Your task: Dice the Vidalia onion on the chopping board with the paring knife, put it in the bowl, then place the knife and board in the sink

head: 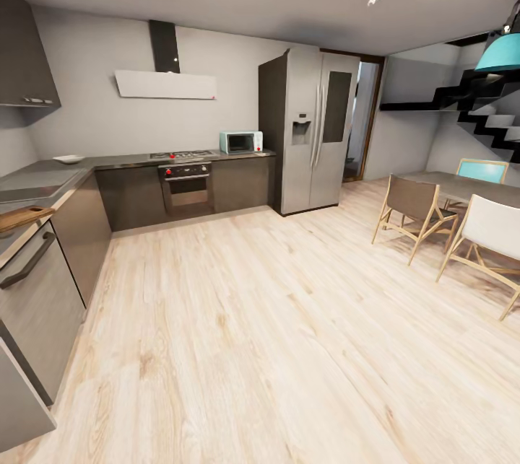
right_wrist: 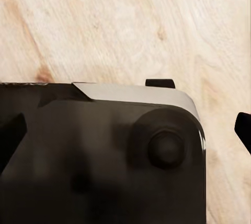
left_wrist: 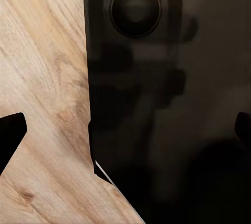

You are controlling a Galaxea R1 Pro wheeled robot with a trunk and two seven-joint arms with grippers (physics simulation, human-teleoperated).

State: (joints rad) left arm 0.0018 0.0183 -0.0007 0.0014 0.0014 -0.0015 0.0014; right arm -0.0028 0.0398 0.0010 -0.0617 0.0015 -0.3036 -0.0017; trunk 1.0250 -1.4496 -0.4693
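So the robot's out on the wooden floor (head: 289, 348) and nowhere near the work yet. From the head view the grey countertop (head: 115, 161) wraps around from 9 to about 11 o'clock. The chopping board (head: 22, 217) pokes over the counter edge at 9 o'clock, and the white bowl (head: 68, 159) sits farther back along the counter at roughly 10 o'clock. I can't make out the sink, onion or knife from here.

Both wrist views look down at floorboards past the robot's dark body (left_wrist: 157, 104). The left gripper (left_wrist: 125, 135) and right gripper (right_wrist: 125, 132) have their fingertips sitting at opposite edges of the picture, so both look spread wide with nothing held.

My take on the current step: it's just the drive-up. I'd turn toward 9 o'clock, roll in square to the counter by the board, keep the arms tucked and stop short of the cabinet fronts.

No readable writing or brands on the microwave (head: 240, 141) or fridge (head: 310, 128).
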